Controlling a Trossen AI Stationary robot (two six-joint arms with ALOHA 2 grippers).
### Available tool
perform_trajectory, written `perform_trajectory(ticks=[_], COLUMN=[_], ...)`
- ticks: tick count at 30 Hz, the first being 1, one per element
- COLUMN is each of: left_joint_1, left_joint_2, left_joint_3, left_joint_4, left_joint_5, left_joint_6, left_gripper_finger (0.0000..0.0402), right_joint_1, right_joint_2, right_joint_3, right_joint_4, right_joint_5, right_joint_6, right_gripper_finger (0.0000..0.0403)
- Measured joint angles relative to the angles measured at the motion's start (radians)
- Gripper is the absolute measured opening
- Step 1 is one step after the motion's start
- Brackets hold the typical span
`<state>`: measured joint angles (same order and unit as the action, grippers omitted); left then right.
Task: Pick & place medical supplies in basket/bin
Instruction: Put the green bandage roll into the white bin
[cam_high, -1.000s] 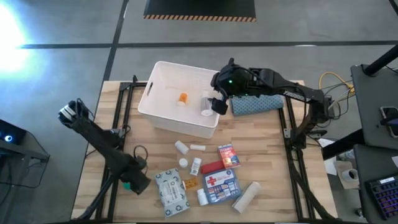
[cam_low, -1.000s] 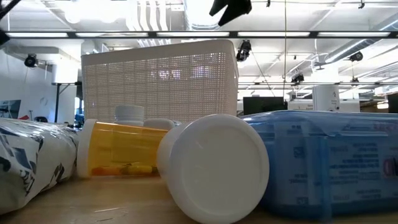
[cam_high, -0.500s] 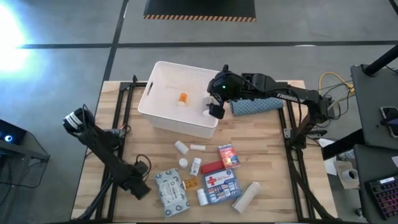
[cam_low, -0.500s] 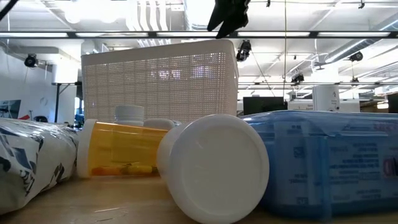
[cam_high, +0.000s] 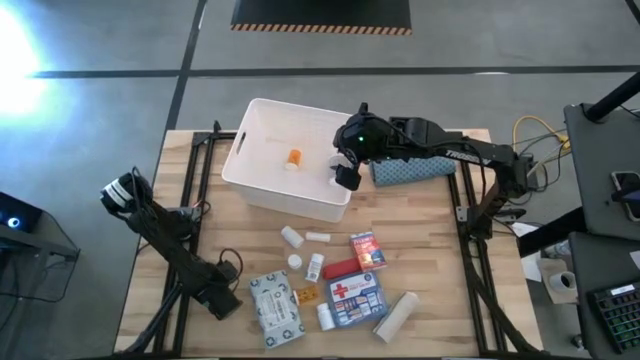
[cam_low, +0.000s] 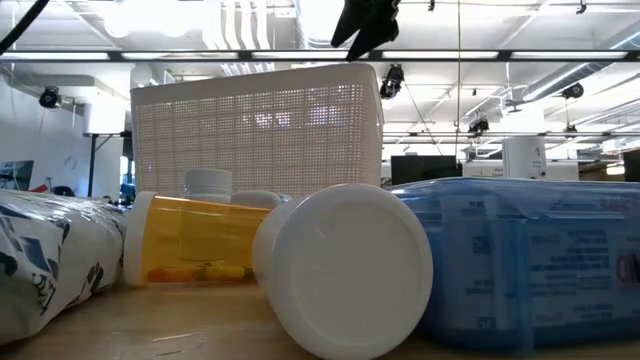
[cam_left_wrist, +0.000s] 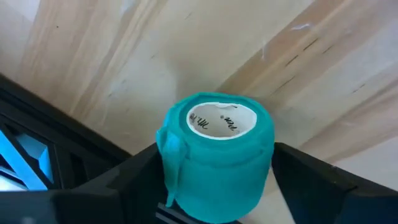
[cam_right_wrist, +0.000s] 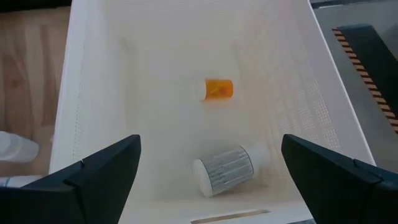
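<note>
The white basket (cam_high: 285, 160) stands at the table's far middle, with an orange vial (cam_right_wrist: 217, 88) and a white bottle (cam_right_wrist: 225, 168) lying on its floor. My right gripper (cam_high: 345, 172) hangs open above the basket's right end, touching nothing. It also shows at the top of the low view (cam_low: 365, 22). My left gripper (cam_high: 220, 300) is low at the table's near left, closing on a green roll (cam_left_wrist: 214, 155). More supplies lie on the near middle of the table: white bottles (cam_high: 292, 237), a red-cross pouch (cam_high: 355, 297), a white pack (cam_high: 275, 310) and a gauze roll (cam_high: 397, 315). My left gripper has the green roll between its two fingers (cam_left_wrist: 140, 177), one on each side of the roll's round wall (cam_left_wrist: 177, 180). The roll's open core end (cam_left_wrist: 214, 118) points toward the wrist. Whether the roll rests on the table, I cannot tell.
A blue-grey patterned cloth (cam_high: 410, 168) lies right of the basket, under my right arm. In the low view an orange vial (cam_low: 190, 240), a white cap (cam_low: 345, 270) and a blue pack (cam_low: 530, 260) fill the foreground. Bare wood lies between the basket and the supplies.
My right gripper has shifted a little down over the basket's right end. My left arm has swung slightly, and the green roll, seen beside its gripper a second ago in the high view, is now hidden under it.
</note>
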<state>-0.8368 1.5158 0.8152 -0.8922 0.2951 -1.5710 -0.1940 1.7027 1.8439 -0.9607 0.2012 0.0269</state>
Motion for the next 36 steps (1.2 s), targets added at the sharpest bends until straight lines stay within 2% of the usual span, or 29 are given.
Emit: perform_trajectory(ticks=[7, 10, 14, 17, 21, 23, 26, 28, 30, 33, 36], left_joint_1=[0.014, 0.041, 0.112, 0.179, 0.292, 0.379, 0.597, 0.780, 0.970, 1.189, 1.312], left_joint_2=[-0.006, -0.037, -0.125, -0.219, -0.345, -0.392, -0.434, -0.439, -0.433, -0.395, -0.336], left_joint_3=[0.039, 0.091, 0.198, 0.300, 0.432, 0.490, 0.554, 0.577, 0.580, 0.575, 0.572], left_joint_4=[-0.014, -0.059, -0.203, -0.266, -0.249, -0.217, -0.099, -0.006, 0.055, 0.088, 0.081], left_joint_5=[-0.020, -0.132, -0.388, -0.662, -1.066, -1.158, -1.145, -1.037, -0.904, -0.709, -0.541], left_joint_6=[0.010, 0.010, 0.057, 0.161, 0.421, 0.623, 0.961, 1.162, 1.295, 1.331, 1.326], left_gripper_finger=[0.0158, 0.0138, 0.0134, 0.0134, 0.0133, 0.0133, 0.0132, 0.0132, 0.0133, 0.0149, 0.0179], right_joint_1=[0.001, 0.001, 0.001, 0.001, 0.000, 0.000, 0.000, 0.000, 0.001, 0.002, 0.008], right_joint_2=[-0.056, -0.097, -0.160, -0.208, -0.260, -0.280, -0.296, -0.300, -0.301, -0.303, -0.296], right_joint_3=[0.000, 0.000, 0.000, 0.000, -0.004, -0.010, -0.024, -0.037, -0.056, -0.090, -0.125], right_joint_4=[0.040, 0.036, 0.024, 0.023, 0.022, 0.022, 0.014, 0.007, 0.006, -0.015, -0.049], right_joint_5=[0.011, 0.037, 0.096, 0.116, 0.117, 0.117, 0.117, 0.116, 0.116, 0.116, 0.116], right_joint_6=[0.004, 0.017, 0.026, 0.038, 0.090, 0.110, 0.134, 0.142, 0.142, 0.154, 0.176], right_gripper_finger=[0.0379, 0.0379, 0.0379, 0.0379, 0.0379, 0.0379, 0.0379, 0.0379, 0.0379, 0.0379, 0.0379])
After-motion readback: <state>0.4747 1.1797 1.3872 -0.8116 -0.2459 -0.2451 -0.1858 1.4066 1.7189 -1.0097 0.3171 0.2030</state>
